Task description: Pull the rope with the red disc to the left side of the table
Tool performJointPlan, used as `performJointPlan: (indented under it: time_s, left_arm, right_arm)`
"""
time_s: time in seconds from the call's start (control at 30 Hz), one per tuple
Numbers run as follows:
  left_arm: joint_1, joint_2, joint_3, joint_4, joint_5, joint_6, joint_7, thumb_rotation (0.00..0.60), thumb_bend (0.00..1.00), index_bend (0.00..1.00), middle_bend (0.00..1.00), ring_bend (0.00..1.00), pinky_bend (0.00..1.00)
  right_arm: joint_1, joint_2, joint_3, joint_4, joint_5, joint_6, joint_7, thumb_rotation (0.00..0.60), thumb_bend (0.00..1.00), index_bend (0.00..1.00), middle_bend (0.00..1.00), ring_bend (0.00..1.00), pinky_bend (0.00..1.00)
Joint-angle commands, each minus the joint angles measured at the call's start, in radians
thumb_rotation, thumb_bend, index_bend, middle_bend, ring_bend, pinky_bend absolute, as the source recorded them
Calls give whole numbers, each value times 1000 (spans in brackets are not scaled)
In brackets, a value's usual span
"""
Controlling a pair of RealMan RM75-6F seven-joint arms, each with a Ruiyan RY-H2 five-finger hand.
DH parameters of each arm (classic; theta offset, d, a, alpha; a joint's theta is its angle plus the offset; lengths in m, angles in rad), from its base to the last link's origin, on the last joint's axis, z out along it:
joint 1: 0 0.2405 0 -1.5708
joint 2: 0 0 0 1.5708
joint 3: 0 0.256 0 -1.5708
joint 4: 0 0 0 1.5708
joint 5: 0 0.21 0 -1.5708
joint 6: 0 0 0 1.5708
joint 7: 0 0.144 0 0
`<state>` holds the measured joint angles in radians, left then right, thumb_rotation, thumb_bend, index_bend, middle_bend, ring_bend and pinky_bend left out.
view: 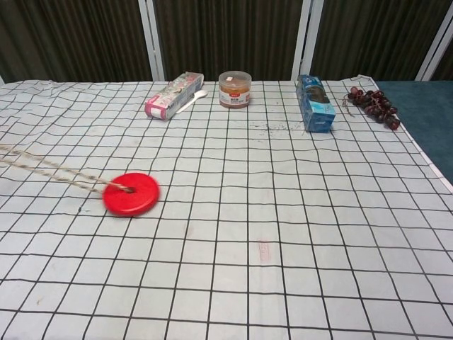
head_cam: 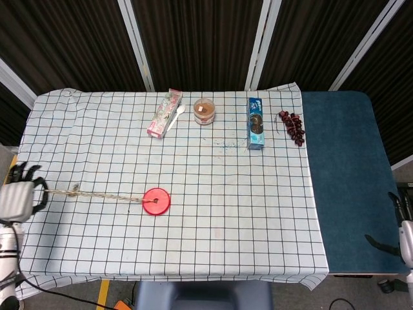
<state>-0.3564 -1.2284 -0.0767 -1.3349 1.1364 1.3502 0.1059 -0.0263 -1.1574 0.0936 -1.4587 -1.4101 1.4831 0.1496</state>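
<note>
Left hand (head_cam: 18, 197) is gripping the rope (head_cam: 90, 193) at the table's (head_cam: 258, 213) left edge; red disc (head_cam: 155, 201) is trailing left-of-center. Right hand (head_cam: 405, 236): open and empty.

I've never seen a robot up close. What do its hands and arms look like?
The left robot hand has a pale silver-grey back with dark black fingers, on a white wrist with a thin black cable trailing below. Only a sliver of the right robot hand shows: whitish-grey with dark parts.
</note>
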Motion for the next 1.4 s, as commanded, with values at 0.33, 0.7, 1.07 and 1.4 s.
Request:
performJointPlan:
  time_s: [0.33,0.7,1.07,1.4]
  left_arm:
    - [56,11,-102,44,-14,112,4,600,801,878,234,2,86]
    - [13,7,-25,-157,148,-24,-43,600,732,760,193,8,86]
    - [6,111,3,-261,136,-144,-48,600,349,0,0,0,0]
    - [117,144,41,-270,273,41,-136,600,330,0,0,0,0]
  right_arm:
    - [-3,-11,-8,-3,-5,5,-12,600,110,0,0,0,0]
    - [-6,-14,-11,7,4,-1,-4,600,110,0,0,0,0]
    - [-9,-19,-11,14,2,3,10,600,110,0,0,0,0]
    - [-12,-31,-19,-7,-9,12,-10,600,109,0,0,0,0]
